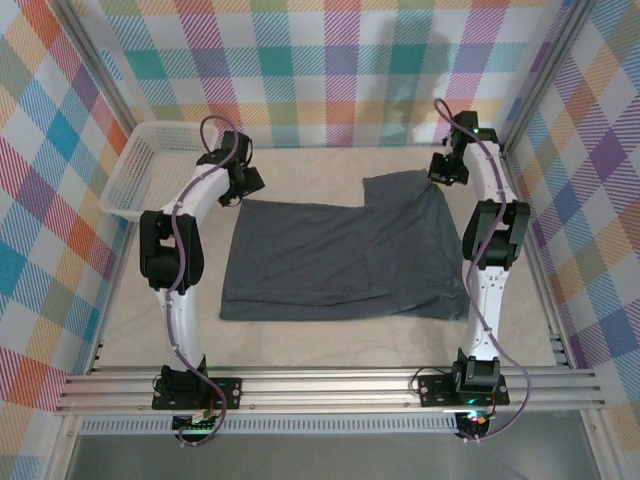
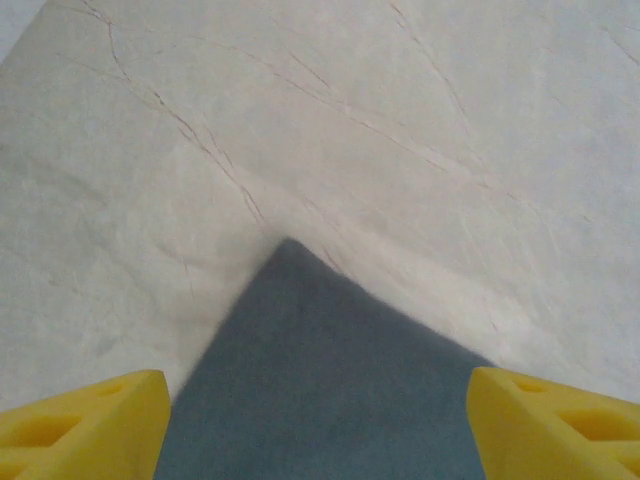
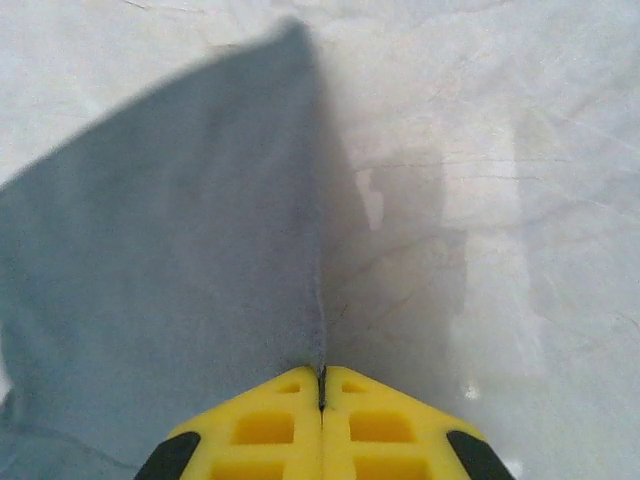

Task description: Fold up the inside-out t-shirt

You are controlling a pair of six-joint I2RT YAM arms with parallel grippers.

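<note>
The t-shirt lies flat beside the basket. The right end effector grips its corner away from the basket. The left end effector, released over the basket-side corner, should clench before folding.

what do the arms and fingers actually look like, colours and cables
Both the left arm and right arm have white link shells, black joints and black bases, with a purple cable running along each. The left fingers and right fingers are bright yellow blocks with moulded pockets.
</note>
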